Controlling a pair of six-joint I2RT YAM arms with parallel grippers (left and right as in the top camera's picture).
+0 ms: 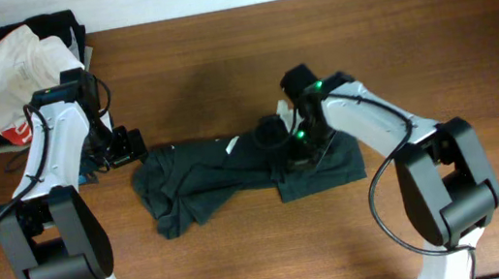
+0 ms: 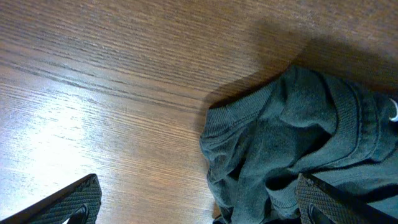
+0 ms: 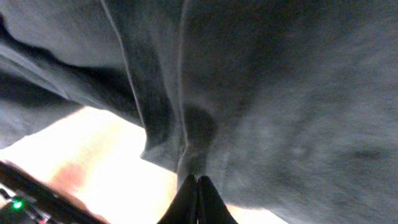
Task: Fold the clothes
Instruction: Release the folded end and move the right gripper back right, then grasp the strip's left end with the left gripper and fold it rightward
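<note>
Your right claw [image 3: 197, 188] is pinched shut on the T-shirt [image 1: 221, 178], crumpled mid-table [image 1: 268, 274]. Pull gently toward 3 o'clock; your left claw [image 1: 130, 144], wide open and empty, should take its 9 o'clock edge.

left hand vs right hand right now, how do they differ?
1. The left hand is open wide; the right hand is shut.
2. The left hand holds nothing; the right hand pinches a fold of the T-shirt.
3. The left hand is at the shirt's crumpled end, one finger over bare table; the right hand is at the flatter opposite end.
Shared: both are low at the same shirt.
</note>
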